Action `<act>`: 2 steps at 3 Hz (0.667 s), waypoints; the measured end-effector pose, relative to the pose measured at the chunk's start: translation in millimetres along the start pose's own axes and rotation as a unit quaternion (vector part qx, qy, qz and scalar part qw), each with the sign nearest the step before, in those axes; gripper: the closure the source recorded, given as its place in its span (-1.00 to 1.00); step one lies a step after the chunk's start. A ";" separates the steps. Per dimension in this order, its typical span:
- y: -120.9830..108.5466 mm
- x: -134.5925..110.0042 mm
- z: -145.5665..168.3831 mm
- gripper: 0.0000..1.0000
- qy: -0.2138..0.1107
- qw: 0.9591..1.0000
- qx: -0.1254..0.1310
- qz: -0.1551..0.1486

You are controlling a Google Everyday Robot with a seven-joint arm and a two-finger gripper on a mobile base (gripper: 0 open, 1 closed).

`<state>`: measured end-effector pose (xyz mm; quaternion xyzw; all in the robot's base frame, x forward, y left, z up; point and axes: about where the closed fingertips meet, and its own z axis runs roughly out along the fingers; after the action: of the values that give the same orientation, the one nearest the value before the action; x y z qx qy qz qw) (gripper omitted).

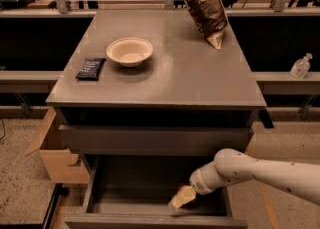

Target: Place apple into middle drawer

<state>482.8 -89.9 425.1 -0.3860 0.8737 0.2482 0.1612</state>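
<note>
The end effector (182,196) sits low in the open drawer (130,185) at the lower middle of the frame, near its front edge. The arm (265,170) reaches in across the drawer's right side and blocks that way. The drawer's left half is bare floor, open from above and in front, while the grey panel (155,140) closes off the room above its back. On the surface (175,83), the bowl (129,51), dark packet (91,68) and chip bag (205,8) (leaning, upper right) leave the near right part free. A cardboard box (52,155) crowds the lower left.
</note>
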 end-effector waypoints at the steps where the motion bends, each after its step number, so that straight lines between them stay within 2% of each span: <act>1: 1.8 -2.2 -21.2 -1.00 -0.041 0.999 -0.014 -0.003; 2: 1.8 2.1 -49.9 -1.00 -0.072 0.997 0.003 -0.002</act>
<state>475.6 -117.9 465.8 -0.3683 0.8599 0.2725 0.2250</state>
